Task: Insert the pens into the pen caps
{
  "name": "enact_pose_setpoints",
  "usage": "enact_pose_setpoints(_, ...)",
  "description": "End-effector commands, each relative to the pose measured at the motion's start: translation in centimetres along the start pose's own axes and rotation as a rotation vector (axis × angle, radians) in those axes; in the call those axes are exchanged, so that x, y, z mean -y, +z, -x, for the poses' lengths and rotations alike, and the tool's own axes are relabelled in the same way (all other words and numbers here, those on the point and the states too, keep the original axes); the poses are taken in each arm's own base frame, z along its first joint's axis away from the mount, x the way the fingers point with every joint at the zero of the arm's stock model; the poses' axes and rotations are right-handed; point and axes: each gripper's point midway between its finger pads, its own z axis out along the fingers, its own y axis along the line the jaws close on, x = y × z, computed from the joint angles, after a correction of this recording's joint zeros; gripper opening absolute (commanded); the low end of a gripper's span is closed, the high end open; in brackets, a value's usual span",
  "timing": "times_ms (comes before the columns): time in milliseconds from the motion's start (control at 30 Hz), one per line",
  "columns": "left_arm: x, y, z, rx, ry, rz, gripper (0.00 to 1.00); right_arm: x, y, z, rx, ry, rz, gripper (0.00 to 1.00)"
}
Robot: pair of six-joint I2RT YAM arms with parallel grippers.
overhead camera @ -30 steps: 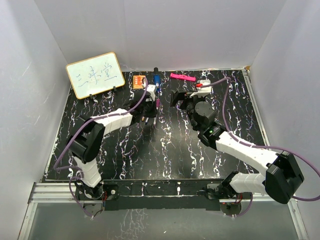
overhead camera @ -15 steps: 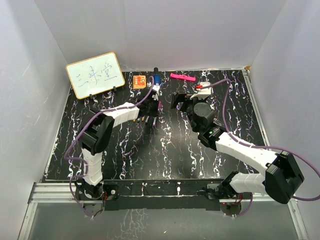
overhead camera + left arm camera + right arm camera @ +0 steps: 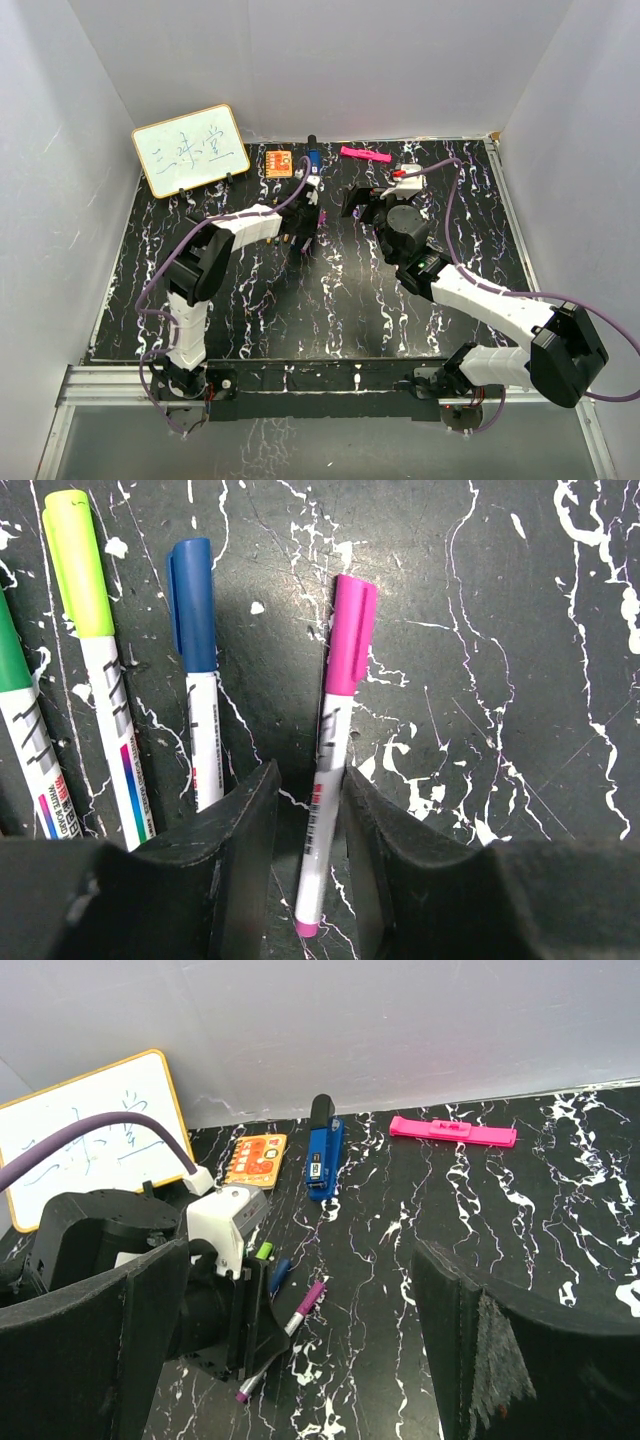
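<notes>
Marbled black surface (image 3: pixel 480 630) carries the pink-capped pen (image 3: pixel 335 710) lying lengthwise between the barely parted jaws of the left tool (image 3: pixel 308 780), cap pointing ahead; right tool (image 3: pixel 300 1260) gapes empty, farther off.

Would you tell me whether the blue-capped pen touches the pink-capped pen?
Apart: the left wrist view shows bare table between blue-capped pen and pink-capped pen.

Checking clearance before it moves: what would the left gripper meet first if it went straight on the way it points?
Likely the table: the left gripper points down at it, its fingers astride the pink-capped pen.
</notes>
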Motion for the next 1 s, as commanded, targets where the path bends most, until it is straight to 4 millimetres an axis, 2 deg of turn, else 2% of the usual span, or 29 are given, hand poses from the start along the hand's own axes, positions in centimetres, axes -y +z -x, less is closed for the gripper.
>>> enact_pose_setpoints(0, -0.3, -1.3, 2.0, 0.035, -0.001, 0.026, 0.33, 0.4, -0.2, 0.6, 0.018, 0.013, -0.009, 0.91)
enact_pose_setpoints(167, 0.3, -4.6, 5.6, 0.128, 0.005, 0.01, 0.37, 0.5, -0.2, 0.6, 0.02, 0.008, -0.014, 0.91)
enact_pose_setpoints(300, 1.0, -8.4, 8.9, 0.232, 0.005, -0.017, 0.44, 0.7, -0.1, 0.7, 0.024, 0.008, -0.025, 0.91)
enact_pose_setpoints(400, 1.0, -11.2, 10.4, 0.296, 0.001, -0.019, 0.5, 0.9, -0.1, 0.8, 0.027, 0.005, -0.042, 0.91)
enact_pose_setpoints(433, 0.8, -12.0, 10.7, 0.315, -0.002, -0.013, 0.62, 1.2, -0.1, 0.7, 0.028, 0.002, -0.055, 0.91)
enact_pose_setpoints(467, 0.7, -12.9, 10.8, 0.33, -0.003, -0.007, 0.92, 1.6, -0.1, 0.8, 0.03, 0.003, -0.074, 0.92)
enact_pose_setpoints(500, 0.3, -13.5, 10.8, 0.341, -0.008, 0.007, 0.98, 2.1, 0.0, 0.7, 0.03, 0.001, -0.1, 0.92)
enact_pose_setpoints(533, -0.2, -14.3, 10.8, 0.354, -0.013, 0.025, 0.98, 2.7, 0.1, 0.6, 0.03, -0.005, -0.132, 0.92)
enact_pose_setpoints(667, -3.6, -17.1, 10.2, 0.39, -0.044, 0.15, 0.98, 6.8, 1.0, -0.1, -0.009, 0.01, -0.274, 0.92)
enact_pose_setpoints(767, -7.3, -19.0, 9.3, 0.377, -0.123, 0.208, 0.98, 12.1, 1.8, -0.8, -0.056, 0.116, -0.349, 0.92)
enact_pose_setpoints(867, -12.1, -21.0, 8.3, 0.4, -0.266, 0.24, 0.98, 17.6, 1.2, -0.5, -0.045, 0.217, -0.452, 0.92)
enact_pose_setpoints(967, -16.6, -23.3, 6.8, 0.428, -0.352, 0.353, 0.98, 20.7, -0.2, 0.4, 0.002, 0.206, -0.572, 0.93)
